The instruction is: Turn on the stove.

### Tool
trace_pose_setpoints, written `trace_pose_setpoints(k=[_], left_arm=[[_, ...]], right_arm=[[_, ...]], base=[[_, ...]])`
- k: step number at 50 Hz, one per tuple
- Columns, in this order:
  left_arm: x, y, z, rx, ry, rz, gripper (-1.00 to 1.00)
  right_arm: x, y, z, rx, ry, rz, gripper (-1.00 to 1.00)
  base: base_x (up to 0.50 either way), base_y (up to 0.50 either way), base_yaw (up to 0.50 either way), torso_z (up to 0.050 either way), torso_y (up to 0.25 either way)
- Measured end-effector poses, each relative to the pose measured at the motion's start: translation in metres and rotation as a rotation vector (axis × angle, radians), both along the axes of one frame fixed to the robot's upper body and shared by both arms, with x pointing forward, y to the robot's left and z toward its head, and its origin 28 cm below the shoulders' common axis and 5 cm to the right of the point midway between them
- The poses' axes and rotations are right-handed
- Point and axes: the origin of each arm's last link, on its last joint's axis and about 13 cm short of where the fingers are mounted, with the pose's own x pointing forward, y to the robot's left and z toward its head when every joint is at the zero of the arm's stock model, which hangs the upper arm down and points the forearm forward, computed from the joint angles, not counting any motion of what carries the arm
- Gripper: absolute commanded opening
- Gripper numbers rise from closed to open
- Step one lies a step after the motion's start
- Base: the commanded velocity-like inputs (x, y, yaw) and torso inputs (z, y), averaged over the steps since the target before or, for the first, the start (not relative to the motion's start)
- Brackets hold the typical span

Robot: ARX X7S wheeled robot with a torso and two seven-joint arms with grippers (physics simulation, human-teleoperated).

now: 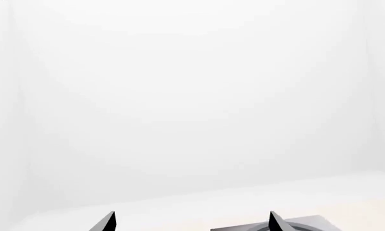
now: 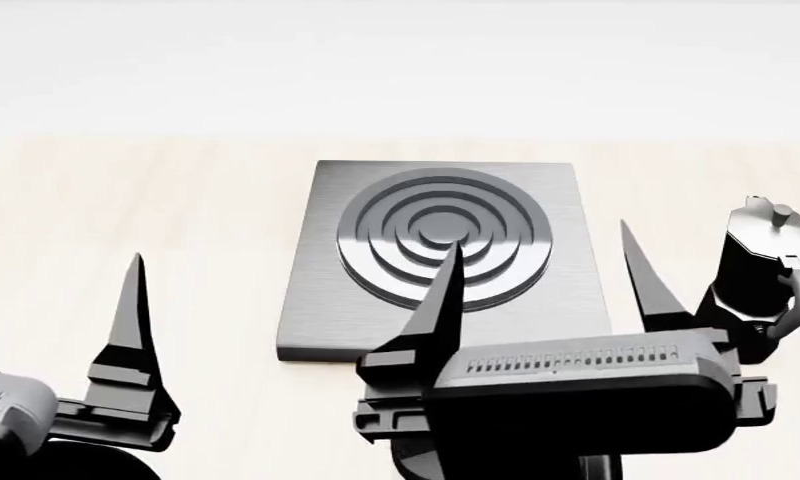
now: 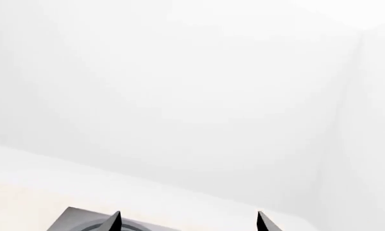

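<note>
The stove [image 2: 323, 300] is a flat grey metal slab on the light counter, with a raised ring burner [image 2: 443, 235] in its middle. Its black knob does not show; my right gripper's body covers the slab's near edge. My right gripper [image 2: 544, 275] is open and empty, its fingers spread over the slab's near right part. My left gripper [image 2: 53, 275] is open and empty, to the left of the stove. A corner of the stove shows in the left wrist view [image 1: 308, 224] beside the open left gripper [image 1: 191, 222], and in the right wrist view [image 3: 77, 219] beside the open right gripper [image 3: 189, 222].
A black faceted moka pot [image 2: 763, 270] stands just right of the stove, close to my right gripper's outer finger [image 2: 647, 285]. A white wall rises behind the counter [image 2: 133, 200].
</note>
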Motion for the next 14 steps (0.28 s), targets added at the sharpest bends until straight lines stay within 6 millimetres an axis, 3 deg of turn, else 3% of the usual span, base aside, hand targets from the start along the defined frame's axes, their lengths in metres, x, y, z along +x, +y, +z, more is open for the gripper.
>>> trace_pose_setpoints(k=[14], left_arm=[[-0.0028,-0.0003,0.0031,-0.002,-0.011,-0.005,1.0]], right_arm=[[-0.0012,0.0007,0.0011,-0.008,-0.01,0.002,1.0]], base=[[0.0,0.0,0.0,0.0,0.0]])
